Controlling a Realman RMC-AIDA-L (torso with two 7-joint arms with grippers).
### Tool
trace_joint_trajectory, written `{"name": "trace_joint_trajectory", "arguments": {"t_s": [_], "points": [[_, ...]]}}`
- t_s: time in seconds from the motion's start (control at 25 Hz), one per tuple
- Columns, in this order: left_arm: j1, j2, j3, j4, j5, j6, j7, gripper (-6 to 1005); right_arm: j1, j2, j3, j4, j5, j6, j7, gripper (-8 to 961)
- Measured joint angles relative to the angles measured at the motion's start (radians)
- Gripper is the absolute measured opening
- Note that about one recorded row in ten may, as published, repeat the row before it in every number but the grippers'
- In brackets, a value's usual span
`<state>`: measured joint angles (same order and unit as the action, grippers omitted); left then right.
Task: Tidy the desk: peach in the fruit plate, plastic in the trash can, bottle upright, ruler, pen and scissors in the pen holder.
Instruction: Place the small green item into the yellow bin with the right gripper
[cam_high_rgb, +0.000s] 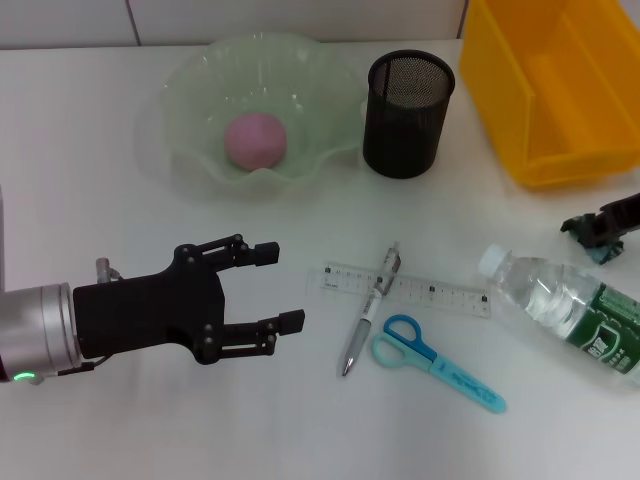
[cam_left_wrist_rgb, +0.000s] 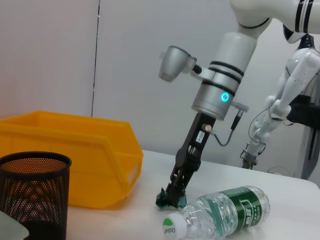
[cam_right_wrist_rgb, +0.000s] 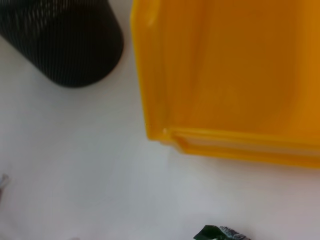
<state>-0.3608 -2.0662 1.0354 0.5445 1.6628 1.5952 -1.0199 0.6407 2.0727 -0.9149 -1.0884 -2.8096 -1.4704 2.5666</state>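
A pink peach (cam_high_rgb: 256, 140) lies in the pale green fruit plate (cam_high_rgb: 195, 95). The clear ruler (cam_high_rgb: 440, 294), a silver pen (cam_high_rgb: 365, 318) across it and blue scissors (cam_high_rgb: 432, 362) lie mid-table. At the right, the bottle (cam_high_rgb: 572, 312) (cam_left_wrist_rgb: 222, 212) lies on its side. My left gripper (cam_high_rgb: 280, 287) hovers open left of the ruler, holding nothing. My right gripper (cam_high_rgb: 598, 232) (cam_left_wrist_rgb: 175, 192) is at the table's right edge, closing on a dark green scrap of plastic (cam_high_rgb: 582, 228) (cam_left_wrist_rgb: 165, 199) (cam_right_wrist_rgb: 220, 233) just above the table, near the bottle's cap.
The black mesh pen holder (cam_high_rgb: 408, 112) (cam_left_wrist_rgb: 32, 192) (cam_right_wrist_rgb: 65, 40) stands right of the plate. A yellow bin (cam_high_rgb: 555, 95) (cam_left_wrist_rgb: 75, 160) (cam_right_wrist_rgb: 235, 75), serving as the trash can, sits at the back right, just behind the right gripper.
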Motion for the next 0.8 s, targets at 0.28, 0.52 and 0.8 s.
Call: {"name": "trace_joint_trajectory", "arguments": {"t_s": [0.28,0.52,0.8], "points": [[0.000,0.000,0.000,0.000,0.000,0.000,0.007,812,-0.042,-0.019,0.023,-0.197,0.124,-0.090,0.000,304],[0.000,0.000,-0.003,0.000,0.000,0.000,0.008,812,-0.038,-0.048,0.116,-0.332,0.187,-0.009,-0.014,304],[-0.001,0.000,-0.006,0.000,-0.002,0.000,0.009,812,-0.011,-0.050,0.085,-0.231,0.201,0.249,-0.067,303]]}}
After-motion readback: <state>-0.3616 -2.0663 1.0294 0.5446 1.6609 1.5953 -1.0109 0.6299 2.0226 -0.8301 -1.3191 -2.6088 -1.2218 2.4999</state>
